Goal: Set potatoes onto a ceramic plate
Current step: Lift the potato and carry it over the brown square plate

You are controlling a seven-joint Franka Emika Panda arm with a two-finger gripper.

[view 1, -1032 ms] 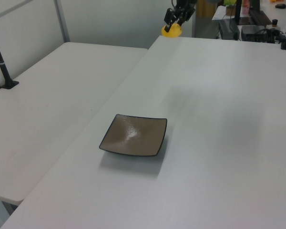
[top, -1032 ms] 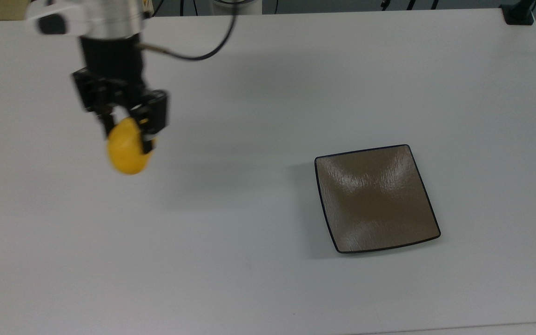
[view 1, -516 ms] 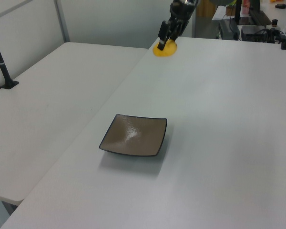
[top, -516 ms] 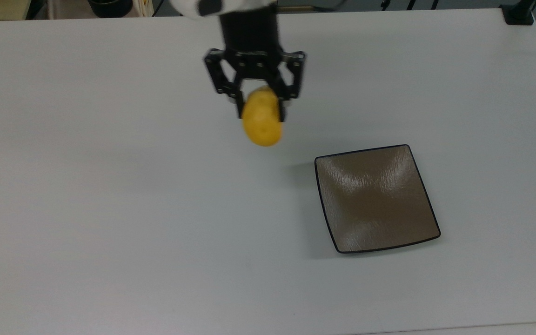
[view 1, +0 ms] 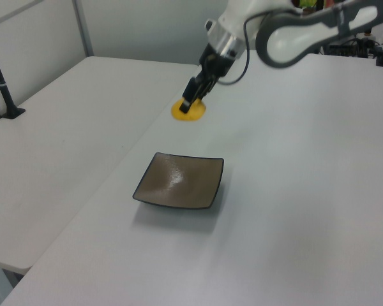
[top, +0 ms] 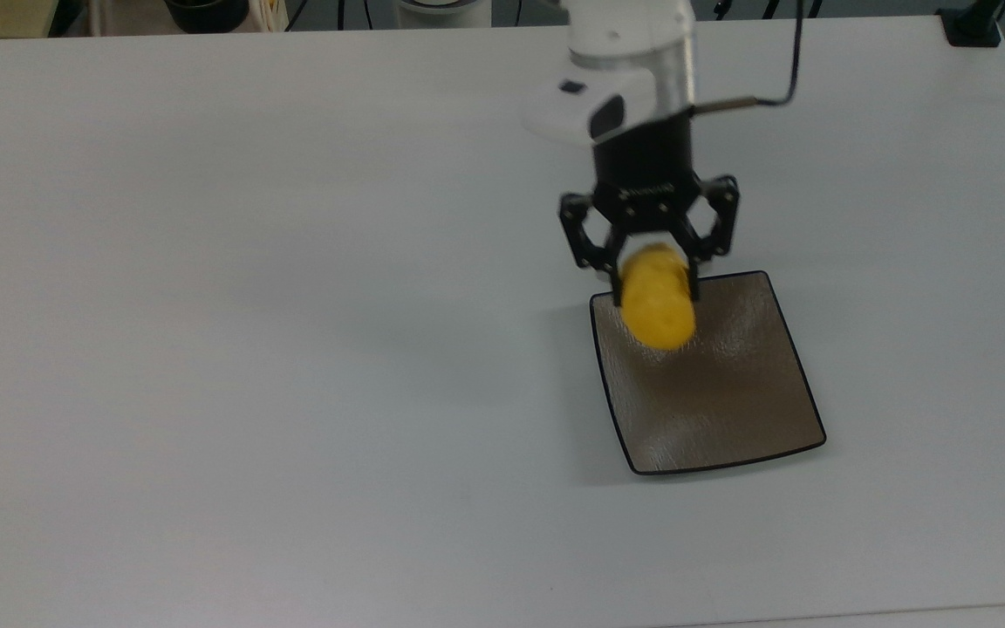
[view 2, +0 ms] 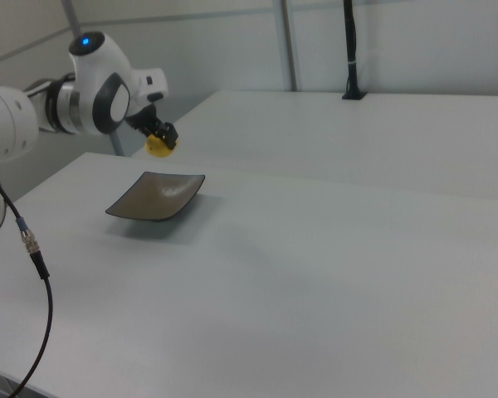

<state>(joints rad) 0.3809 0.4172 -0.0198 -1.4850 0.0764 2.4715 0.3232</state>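
Observation:
My gripper [top: 652,281] is shut on the yellow potato [top: 659,298], which hangs in the air over the far left corner of the brown square ceramic plate [top: 721,392] in the top view. In the left view the potato [view 1: 189,112] sits well above and beyond the plate [view 1: 179,182], with the gripper [view 1: 191,105] gripping its top. In the right view the potato [view 2: 156,146] and gripper [view 2: 160,138] float just behind the plate [view 2: 153,198]. The plate holds nothing.
The plate rests on a wide white table [top: 293,349]. A second white table [view 1: 64,127] adjoins it on the left view's left. A black post [view 1: 1,76] is clamped there, and another black clamp [top: 972,26] sits at the top view's far right corner.
The arm has carried the potato from the top view's far left across to the right, arriving above the plate's far left corner. The grip on the potato is unchanged.

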